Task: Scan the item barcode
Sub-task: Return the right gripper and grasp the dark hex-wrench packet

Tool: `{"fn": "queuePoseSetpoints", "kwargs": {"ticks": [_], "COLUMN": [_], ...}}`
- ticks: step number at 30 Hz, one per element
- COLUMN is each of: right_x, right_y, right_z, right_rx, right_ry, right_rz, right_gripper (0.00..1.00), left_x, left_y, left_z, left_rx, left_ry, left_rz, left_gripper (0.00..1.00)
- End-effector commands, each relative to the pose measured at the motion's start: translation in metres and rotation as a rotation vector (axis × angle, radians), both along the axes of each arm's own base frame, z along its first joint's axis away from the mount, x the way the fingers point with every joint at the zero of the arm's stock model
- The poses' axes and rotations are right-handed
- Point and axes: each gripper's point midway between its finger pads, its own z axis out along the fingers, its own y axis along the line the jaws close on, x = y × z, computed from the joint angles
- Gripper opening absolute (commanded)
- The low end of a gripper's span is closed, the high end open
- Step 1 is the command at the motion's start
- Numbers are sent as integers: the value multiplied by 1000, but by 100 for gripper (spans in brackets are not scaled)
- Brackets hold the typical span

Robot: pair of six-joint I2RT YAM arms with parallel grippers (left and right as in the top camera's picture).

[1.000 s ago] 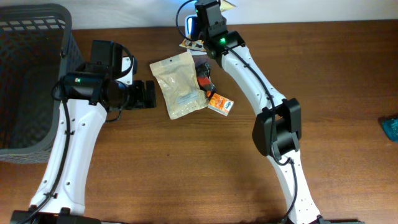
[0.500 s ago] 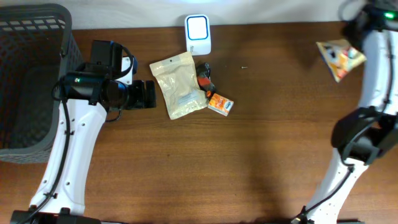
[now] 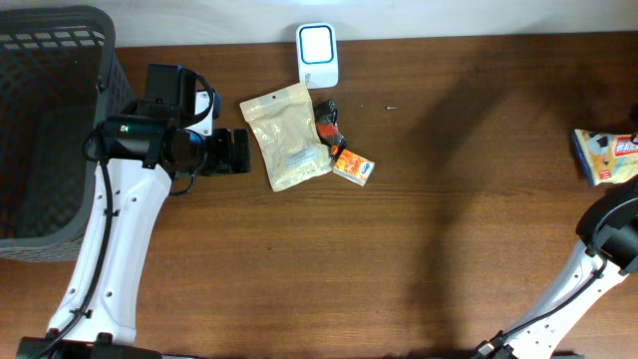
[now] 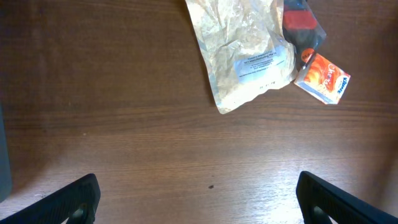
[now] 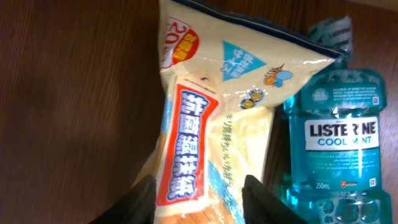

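A blue mouthwash bottle (image 5: 339,143) reads "LISTERINE COOL MINT" with "250mL" beneath, lying at 3 o'clock of a snack bag (image 5: 211,143) that carries a red "20" at its 11 o'clock corner and white East Asian characters on a red band. Print on the kraft pouch (image 4: 236,31) and the orange box (image 4: 322,78) is too small to read.

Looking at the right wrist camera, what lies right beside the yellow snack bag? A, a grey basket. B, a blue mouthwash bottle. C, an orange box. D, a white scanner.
B: the blue mouthwash bottle, labelled Listerine, lies alongside the snack bag.
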Motion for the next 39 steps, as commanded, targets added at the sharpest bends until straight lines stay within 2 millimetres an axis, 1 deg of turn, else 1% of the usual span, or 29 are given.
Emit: {"fn": "queuePoseSetpoints", "kwargs": {"ticks": [1, 2, 3, 4, 5, 6, 7, 8, 9, 10, 11, 13, 14, 15, 17, 19, 20, 21, 23, 25, 26, 28, 30, 32, 33, 35, 36, 37, 39], "right_x": [-15, -18, -20, -16, -8, 1, 12, 28, 41, 53, 61, 62, 59, 57, 56, 56, 56, 56, 50, 42, 38, 29, 24, 20, 23, 35, 45, 56, 76], "right_y": [-8, -7, -2, 3, 17, 33, 54, 82, 109, 145, 192, 262, 302, 326, 388, 435, 461, 487, 521, 539, 548, 564, 570, 569, 570, 574, 578, 582, 592], "right_z": [23, 33, 51, 65, 88, 105, 120, 135, 144, 152, 154, 144, 138, 134, 123, 119, 116, 111, 99, 75, 60, 40, 21, 8, -4, -14, -18, -22, -29], "right_rx": [-22, -27, -30, -26, -7, 23, 64, 114, 162, 223, 280, 308, 324, 330, 313, 273, 237, 209, 194, 147, 148, 188, 225, 251, 254, 244, 232, 216, 199], "right_ry": [0, -8, -36, -70, -135, -195, -260, -338, -399, -462, -493, -419, -365, -323, -207, -146, -116, -91, -34, 108, 168, 223, 273, 304, 301, 256, 214, 167, 76], "right_rz": [-16, -18, -12, 21, 103, 188, 295, 443, 584, 762, 976, 1255, 1394, 1464, 1601, 1703, 1759, 1815, 1884, 1920, 1937, 1968, 1979, 1975, 1964, 1908, 1870, 1837, 1761], "right_gripper": [67, 71, 73, 75, 80, 81, 81, 81, 81, 82, 84, 84, 84, 84, 84, 84, 99, 98, 99, 99, 92, 86, 78, 78, 78, 77, 73, 73, 66], "left_x": [0, 0, 0, 0, 0, 0, 0, 0, 0, 0, 0, 0, 0, 0, 0, 0, 0, 0, 0, 0, 0, 0, 0, 0, 0, 0, 0, 0, 0], "left_y": [1, 1, 1, 1, 1, 1, 1, 1, 1, 1, 1, 1, 1, 1, 1, 1, 1, 1, 1, 1, 1, 1, 1, 1, 1, 1, 1, 1, 1], "left_z": [-2, -2, -2, -2, -2, -2, -2, -2, -2, -2, -2, -2, -2, -2, -2, -2, -2, -2, -2, -2, -2, -2, -2, -2, -2, -2, -2, -2, -2], "left_rx": [12, 12, 12, 12, 12, 12, 12, 12, 12, 12, 12, 12, 12, 12, 12, 12, 12, 12, 12, 12, 12, 12, 12, 12, 12, 12, 12, 12, 12], "left_ry": [1, 1, 1, 1, 1, 1, 1, 1, 1, 1, 1, 1, 1, 1, 1, 1, 1, 1, 1, 1, 1, 1, 1, 1, 1, 1, 1, 1, 1], "left_rz": [-11, -11, -11, -11, -11, -11, -11, -11, -11, -11, -11, -11, -11, -11, -11, -11, -11, -11, -11, -11, -11, -11, -11, -11, -11, -11, -11, -11, -11], "left_gripper": [99, 99, 99, 99, 99, 99, 99, 99, 99, 99, 99, 99, 99, 99, 99, 99, 99, 99, 99, 99, 99, 99, 99, 99, 99, 99, 99, 99, 99]}}
